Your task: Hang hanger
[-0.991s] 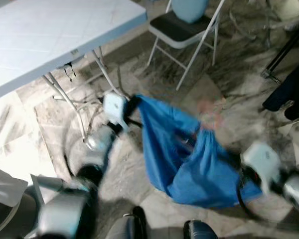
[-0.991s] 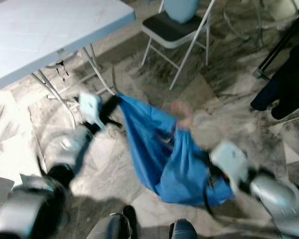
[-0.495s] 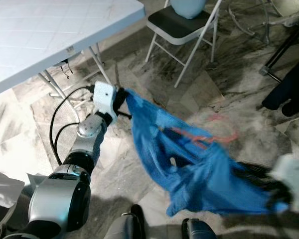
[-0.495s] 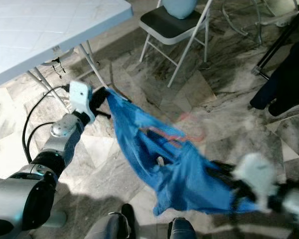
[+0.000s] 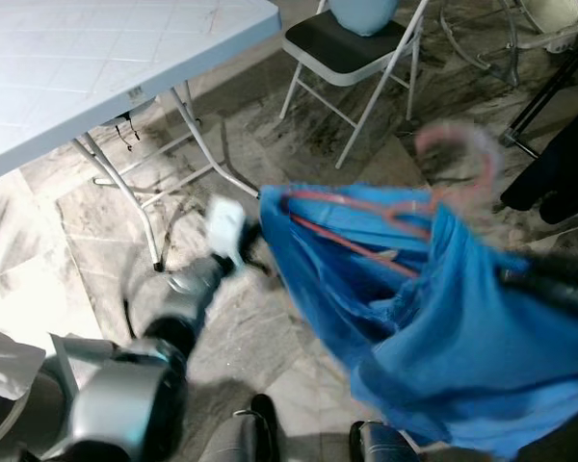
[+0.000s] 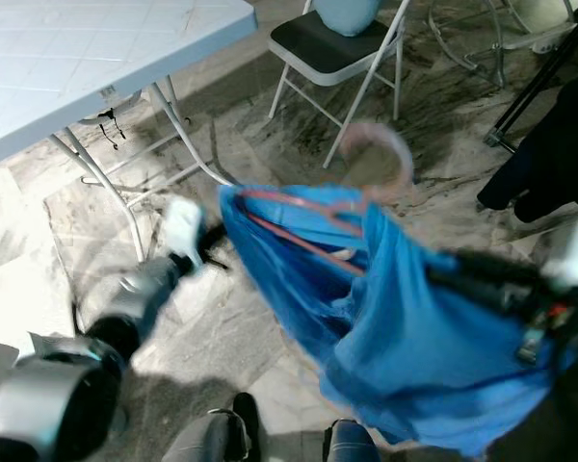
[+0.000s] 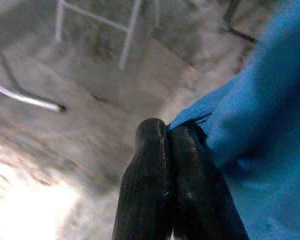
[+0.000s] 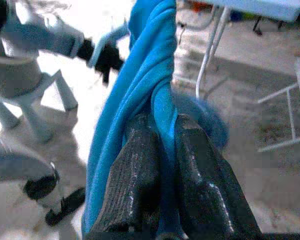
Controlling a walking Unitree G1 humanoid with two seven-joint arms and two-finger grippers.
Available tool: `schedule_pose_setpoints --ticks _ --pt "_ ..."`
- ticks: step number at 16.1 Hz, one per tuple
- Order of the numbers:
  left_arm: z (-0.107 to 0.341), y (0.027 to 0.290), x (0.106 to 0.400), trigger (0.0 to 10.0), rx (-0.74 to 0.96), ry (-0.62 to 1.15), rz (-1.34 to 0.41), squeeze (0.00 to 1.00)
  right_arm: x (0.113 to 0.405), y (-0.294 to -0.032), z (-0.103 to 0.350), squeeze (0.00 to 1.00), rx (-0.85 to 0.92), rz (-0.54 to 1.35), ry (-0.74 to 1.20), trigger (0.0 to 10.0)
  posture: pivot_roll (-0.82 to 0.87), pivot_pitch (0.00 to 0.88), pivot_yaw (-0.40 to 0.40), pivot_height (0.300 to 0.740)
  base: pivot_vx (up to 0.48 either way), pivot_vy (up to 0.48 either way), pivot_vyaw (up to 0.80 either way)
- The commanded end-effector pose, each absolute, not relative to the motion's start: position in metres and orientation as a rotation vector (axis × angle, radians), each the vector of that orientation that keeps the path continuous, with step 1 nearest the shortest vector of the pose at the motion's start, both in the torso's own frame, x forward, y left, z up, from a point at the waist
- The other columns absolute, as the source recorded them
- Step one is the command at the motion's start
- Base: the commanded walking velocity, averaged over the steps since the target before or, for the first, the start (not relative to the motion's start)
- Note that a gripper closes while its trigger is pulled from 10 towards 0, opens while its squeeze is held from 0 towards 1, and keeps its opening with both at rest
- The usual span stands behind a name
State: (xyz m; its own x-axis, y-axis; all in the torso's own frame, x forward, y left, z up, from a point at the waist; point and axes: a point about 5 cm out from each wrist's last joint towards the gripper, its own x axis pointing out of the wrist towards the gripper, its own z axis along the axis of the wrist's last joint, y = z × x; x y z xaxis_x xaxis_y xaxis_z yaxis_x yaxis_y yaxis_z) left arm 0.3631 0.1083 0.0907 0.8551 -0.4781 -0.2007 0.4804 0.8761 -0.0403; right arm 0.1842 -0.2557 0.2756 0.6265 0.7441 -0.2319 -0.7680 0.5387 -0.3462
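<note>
Left end effector (image 7: 170, 145) pinches one edge of the blue shirt (image 5: 443, 318); right end effector (image 8: 160, 150) grips another. Pink hanger (image 5: 395, 207) sits inside, aloft; hanging is not yet done.

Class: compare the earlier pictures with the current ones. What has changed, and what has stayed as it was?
The right end effector has swung the blue garment upward, so the pink hanger inside now shows its hook. The left end effector stays shut on the garment's edge. Table and folding chair are unchanged.
</note>
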Motion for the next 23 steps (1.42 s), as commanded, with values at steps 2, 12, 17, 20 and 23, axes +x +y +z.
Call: schedule_pose_setpoints --ticks 2,12,17,20,23 --pt "0.071 0.104 0.351 0.0 0.01 0.297 -0.551 0.0 0.184 -0.256 0.292 0.0 -0.457 0.861 -0.031 10.0 -0.32 0.23 0.112 0.74 0.0 0.0 0.0" --pt "0.083 0.077 0.351 0.0 -0.107 0.21 -0.616 0.0 0.235 -0.251 0.269 0.0 -0.374 0.52 -0.189 10.0 -0.3 0.224 0.113 0.74 0.0 0.0 0.0" --pt "0.095 0.074 0.353 10.0 -0.04 0.075 -0.574 0.0 0.256 -0.208 0.236 0.0 -0.245 0.504 -0.229 10.0 -0.29 0.22 0.122 0.74 0.0 0.0 0.0" --pt "0.096 0.084 0.353 10.0 0.026 0.031 -0.526 1.0 0.269 -0.202 0.225 0.0 -0.246 0.448 -0.22 10.0 -0.27 0.222 0.119 0.74 0.0 0.0 0.0" --pt "0.1 0.097 0.352 10.0 0.049 -0.043 -0.491 1.0 0.284 -0.194 0.198 0.0 -0.351 0.407 -0.161 10.0 -0.24 0.223 0.112 0.74 0.0 0.0 0.0"
